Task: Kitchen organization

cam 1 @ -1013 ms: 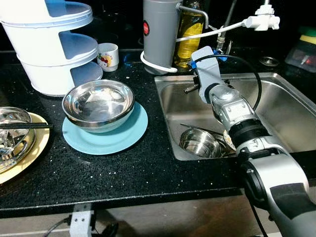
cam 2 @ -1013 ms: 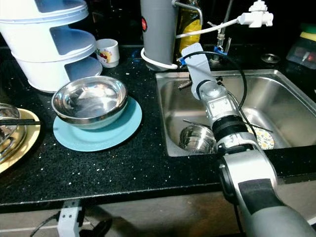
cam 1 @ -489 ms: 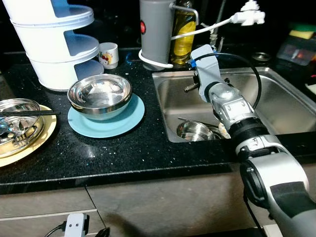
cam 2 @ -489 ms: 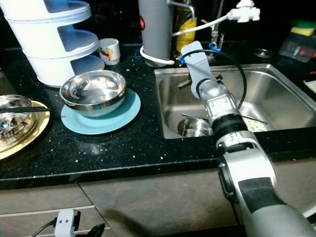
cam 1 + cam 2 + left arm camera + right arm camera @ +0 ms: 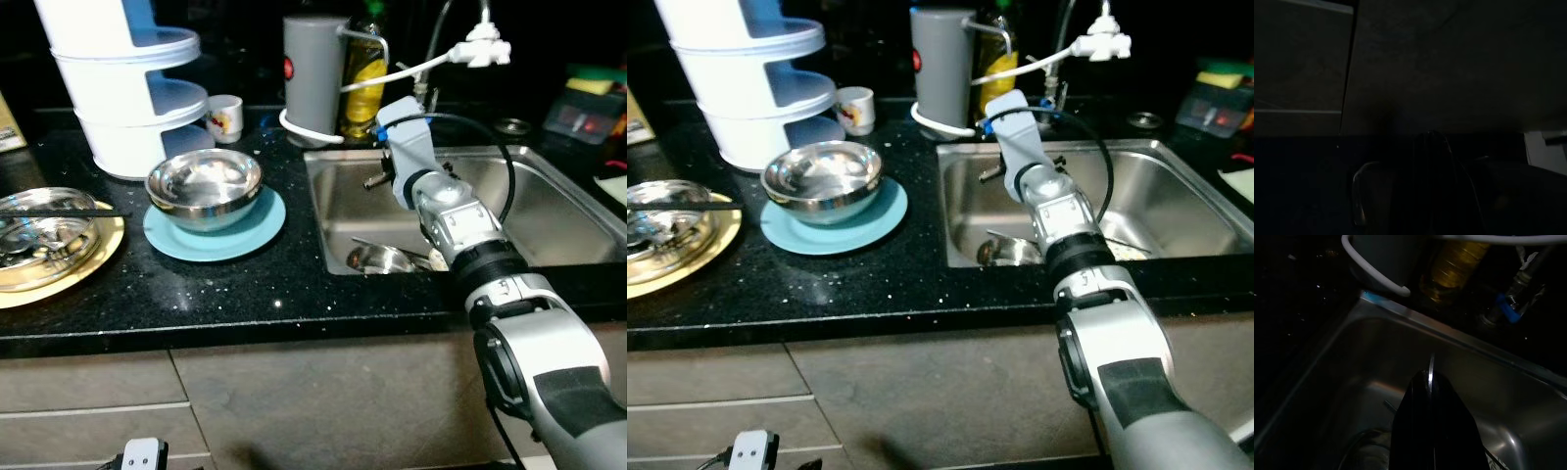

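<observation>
Black speckled countertop [image 5: 294, 294] runs across our view, with a steel sink [image 5: 549, 186] set into it on our right and grey cabinet fronts below. Our right arm reaches out over the sink, and in the right wrist view the right gripper [image 5: 1431, 382] shows its two black fingers pressed together with a thin metal object between them, hovering above the basin. Our left gripper hangs idle in the dark by the cabinets, and we cannot tell how its fingers stand.

As for progress, we judge the tidying to be far from finished. A small steel bowl [image 5: 377, 259] sits in the bottom of the sink with what looks like a utensil lying across it, though the basin is dim and we may be misreading that. On the counter, a larger steel bowl [image 5: 204, 186] rests on a blue plate [image 5: 250, 233], still unsorted. Further to our left, a gold plate [image 5: 59, 279] carries a steel dish [image 5: 44, 230] with dark chopsticks [image 5: 59, 211] laid over it. A white tiered rack [image 5: 127, 88] stands at the back, a small cup [image 5: 225, 117] beside it, then a grey cylinder [image 5: 315, 69] and an oil bottle [image 5: 362, 78] near the tap. Nothing appears stacked away or washed yet, so nearly all the dishes remain for us to gather and put in order.
</observation>
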You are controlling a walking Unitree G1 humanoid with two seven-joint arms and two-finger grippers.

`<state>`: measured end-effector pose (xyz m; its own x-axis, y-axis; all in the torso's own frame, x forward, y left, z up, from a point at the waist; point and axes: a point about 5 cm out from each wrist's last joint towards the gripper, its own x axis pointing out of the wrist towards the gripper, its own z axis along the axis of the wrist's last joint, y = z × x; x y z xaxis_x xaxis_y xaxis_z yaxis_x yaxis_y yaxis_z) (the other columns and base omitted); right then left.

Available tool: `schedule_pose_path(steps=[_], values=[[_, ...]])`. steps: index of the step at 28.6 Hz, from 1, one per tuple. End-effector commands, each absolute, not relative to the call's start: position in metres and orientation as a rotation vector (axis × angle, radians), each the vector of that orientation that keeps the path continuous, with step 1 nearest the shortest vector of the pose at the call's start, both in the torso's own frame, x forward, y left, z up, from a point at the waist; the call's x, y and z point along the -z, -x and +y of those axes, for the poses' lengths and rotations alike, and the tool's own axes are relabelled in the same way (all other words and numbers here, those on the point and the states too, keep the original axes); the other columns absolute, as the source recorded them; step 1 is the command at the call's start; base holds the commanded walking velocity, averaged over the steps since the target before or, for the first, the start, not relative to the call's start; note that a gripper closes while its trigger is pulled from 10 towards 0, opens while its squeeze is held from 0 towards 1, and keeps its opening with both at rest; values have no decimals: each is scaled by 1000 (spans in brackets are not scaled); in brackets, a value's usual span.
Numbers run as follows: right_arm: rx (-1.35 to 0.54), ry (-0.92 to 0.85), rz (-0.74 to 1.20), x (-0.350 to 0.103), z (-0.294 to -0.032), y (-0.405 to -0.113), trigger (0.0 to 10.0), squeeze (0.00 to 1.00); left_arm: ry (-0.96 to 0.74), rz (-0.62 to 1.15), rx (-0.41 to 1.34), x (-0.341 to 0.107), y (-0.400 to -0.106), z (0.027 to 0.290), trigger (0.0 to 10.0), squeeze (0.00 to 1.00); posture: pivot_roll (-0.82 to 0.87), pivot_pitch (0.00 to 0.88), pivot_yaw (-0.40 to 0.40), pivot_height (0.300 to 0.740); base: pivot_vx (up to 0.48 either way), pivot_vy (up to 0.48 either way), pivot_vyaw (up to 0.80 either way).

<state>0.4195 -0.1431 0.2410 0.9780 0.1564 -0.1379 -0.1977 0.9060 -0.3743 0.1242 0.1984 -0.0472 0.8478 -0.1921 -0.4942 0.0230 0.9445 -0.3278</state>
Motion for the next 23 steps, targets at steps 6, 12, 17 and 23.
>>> schedule_pose_path(steps=[6, 12, 17, 23], values=[[-336, 345, -88, -256, -111, -414, 10000, 0, 324, 540, 138, 48, -123, 194, 10000, 0, 104, 0, -55, 740, 0, 0, 0], [-442, 415, -128, -250, -85, -407, 10000, 0, 321, 528, 158, 44, -125, 191, 10000, 0, 102, 0, -50, 740, 0, 0, 0], [-404, 555, 93, -214, -88, -409, 10000, 0, 325, 515, 160, 40, -126, 191, 10000, 0, 107, 0, -52, 740, 0, 0, 0], [-362, 569, 174, -204, -98, -410, 10000, 0, 328, 509, 159, 39, -126, 190, 10000, 0, 107, 0, -52, 740, 0, 0, 0]])
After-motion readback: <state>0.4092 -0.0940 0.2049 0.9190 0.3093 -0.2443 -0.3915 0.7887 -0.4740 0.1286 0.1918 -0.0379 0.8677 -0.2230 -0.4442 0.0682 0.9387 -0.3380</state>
